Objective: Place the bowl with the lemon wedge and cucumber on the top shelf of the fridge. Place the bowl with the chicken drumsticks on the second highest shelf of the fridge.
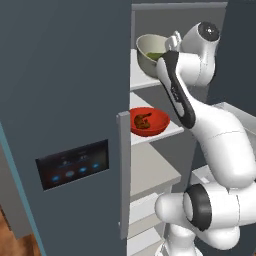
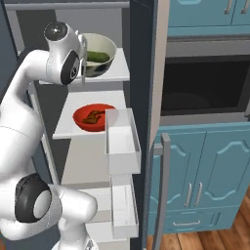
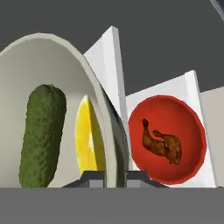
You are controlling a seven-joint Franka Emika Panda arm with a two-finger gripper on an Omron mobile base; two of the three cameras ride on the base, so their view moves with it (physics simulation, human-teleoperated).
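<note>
Hand view: cucumber (image 3: 42, 135) and lemon wedge (image 3: 89, 140) lie inside pale bowl (image 3: 57, 57); gripper (image 3: 114, 176) pinches its rim, one tip inside, one outside. Base views give shelf layout: pale bowl on top shelf (image 2: 119, 73), red bowl (image 1: 149, 121) w/ drumstick (image 1: 142, 120) on second shelf (image 1: 170, 132). Arm (image 1: 220, 135) reaches up into fridge, wrist bent twd pale bowl. Open door bins (image 2: 122, 146) stand beside red bowl; fridge door panel (image 1: 72, 164) left.

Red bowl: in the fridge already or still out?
In. The red bowl with the drumstick sits on the second highest shelf, below the pale bowl on the top shelf.
</note>
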